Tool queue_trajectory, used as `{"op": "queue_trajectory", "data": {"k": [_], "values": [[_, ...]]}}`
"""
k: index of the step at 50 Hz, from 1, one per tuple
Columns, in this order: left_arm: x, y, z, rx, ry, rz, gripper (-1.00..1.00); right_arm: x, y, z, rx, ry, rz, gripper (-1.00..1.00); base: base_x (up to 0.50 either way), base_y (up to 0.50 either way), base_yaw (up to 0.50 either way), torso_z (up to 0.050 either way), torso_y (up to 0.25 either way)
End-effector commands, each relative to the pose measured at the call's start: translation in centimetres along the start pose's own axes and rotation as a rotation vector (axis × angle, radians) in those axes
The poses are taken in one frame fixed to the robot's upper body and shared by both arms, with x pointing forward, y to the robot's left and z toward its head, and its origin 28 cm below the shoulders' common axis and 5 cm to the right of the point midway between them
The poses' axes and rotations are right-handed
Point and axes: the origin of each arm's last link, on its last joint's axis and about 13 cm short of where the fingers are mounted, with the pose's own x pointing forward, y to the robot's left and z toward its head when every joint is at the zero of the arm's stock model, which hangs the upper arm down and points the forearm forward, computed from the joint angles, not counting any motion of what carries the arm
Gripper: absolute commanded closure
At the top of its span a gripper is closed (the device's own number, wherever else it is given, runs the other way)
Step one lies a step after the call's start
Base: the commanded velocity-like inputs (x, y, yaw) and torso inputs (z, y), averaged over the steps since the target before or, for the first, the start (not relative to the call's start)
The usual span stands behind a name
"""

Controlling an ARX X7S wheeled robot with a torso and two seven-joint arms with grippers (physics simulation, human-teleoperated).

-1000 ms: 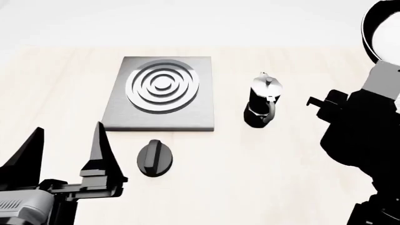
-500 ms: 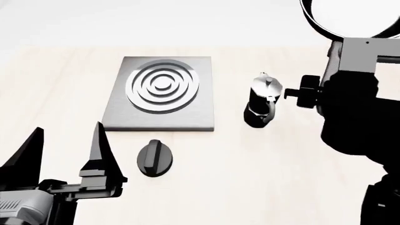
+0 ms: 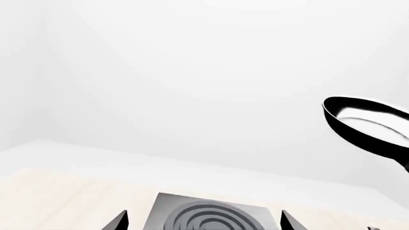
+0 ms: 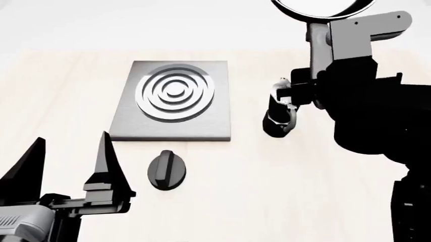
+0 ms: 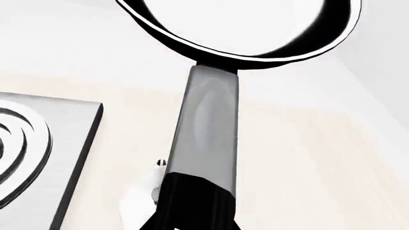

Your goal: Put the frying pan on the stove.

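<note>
The frying pan [image 4: 316, 6] is held high in the air at the back right, its black rim cut off by the head view's top edge. My right gripper [image 4: 322, 50] is shut on its handle [image 5: 208, 120], above the moka pot. The pan's shiny inside shows in the right wrist view [image 5: 243, 24], and the pan also shows in the left wrist view [image 3: 370, 127]. The stove [image 4: 173, 98], a grey plate with ring burner, lies left of the pan and is bare. My left gripper [image 4: 70, 140] is open and empty at the front left.
A black-and-silver moka pot [image 4: 277, 115] stands right of the stove, partly hidden by my right arm. A small black round knob [image 4: 166, 170] lies in front of the stove. The pale wooden table [image 4: 283, 191] spreads around them.
My right arm has swung left with the pan. The pan has moved from the far right edge to above the moka pot. The left arm has not moved.
</note>
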Motion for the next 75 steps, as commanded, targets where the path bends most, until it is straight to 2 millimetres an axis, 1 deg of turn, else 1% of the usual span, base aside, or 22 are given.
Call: {"op": "queue_trajectory", "data": {"k": [1, 15, 23, 24, 25, 27, 31, 47, 54, 66, 75], "values": [[0.0, 0.0, 0.0, -0.001, 0.0, 0.0, -1.0, -0.6, 0.5, 1.7, -0.042, -0.089, 0.041, 1.0, 0.0, 0.0, 0.0, 0.0, 0.01], [0.1, 0.0, 0.1, -0.002, 0.0, 0.003, -1.0, -0.9, 2.3, 1.9, -0.1, -0.105, 0.128, 1.0, 0.0, 0.0, 0.0, 0.001, 0.002], [0.0, 0.1, 0.1, -0.002, -0.004, 0.006, -1.0, -0.9, 3.4, 1.6, -0.134, -0.099, 0.163, 1.0, 0.0, 0.0, 0.0, 0.0, 0.003], [0.0, 0.1, 0.2, -0.002, -0.004, 0.006, -1.0, -0.9, 3.4, 1.6, -0.115, -0.12, 0.187, 1.0, 0.0, 0.0, 0.0, 0.0, 0.0], [0.0, 0.1, 0.2, -0.003, -0.004, 0.005, -1.0, -0.9, 3.5, 1.5, -0.141, -0.095, 0.166, 1.0, 0.0, 0.0, 0.0, 0.0, 0.0], [0.0, 0.1, 0.2, -0.002, -0.005, 0.006, -1.0, -0.8, 3.8, 1.6, -0.121, -0.108, 0.183, 1.0, 0.0, 0.0, 0.0, 0.0, 0.005], [0.0, 0.1, 0.2, -0.003, -0.005, 0.007, -1.0, -0.8, 4.4, 1.5, -0.142, -0.108, 0.204, 1.0, 0.0, 0.0, 0.0, 0.0, 0.003], [0.1, 0.3, 0.4, -0.008, -0.011, 0.011, -1.0, 0.4, 7.3, 1.2, -0.139, -0.103, 0.312, 1.0, 0.0, 0.0, 0.0, 0.001, 0.003], [0.1, 0.4, 0.3, -0.009, -0.012, 0.015, -1.0, 1.0, 8.2, 0.9, -0.132, -0.096, 0.335, 1.0, 0.0, 0.0, 0.0, 0.001, 0.001], [0.0, 0.4, 0.4, -0.012, -0.015, 0.018, -1.0, 1.0, 9.0, 0.3, -0.164, -0.086, 0.355, 1.0, 0.0, 0.0, 0.0, 0.0, 0.003], [0.0, 0.3, 0.5, -0.013, -0.014, 0.016, -1.0, 0.6, 9.0, -0.5, -0.185, -0.079, 0.368, 1.0, 0.0, 0.0, 0.0, 0.001, 0.002]]}}
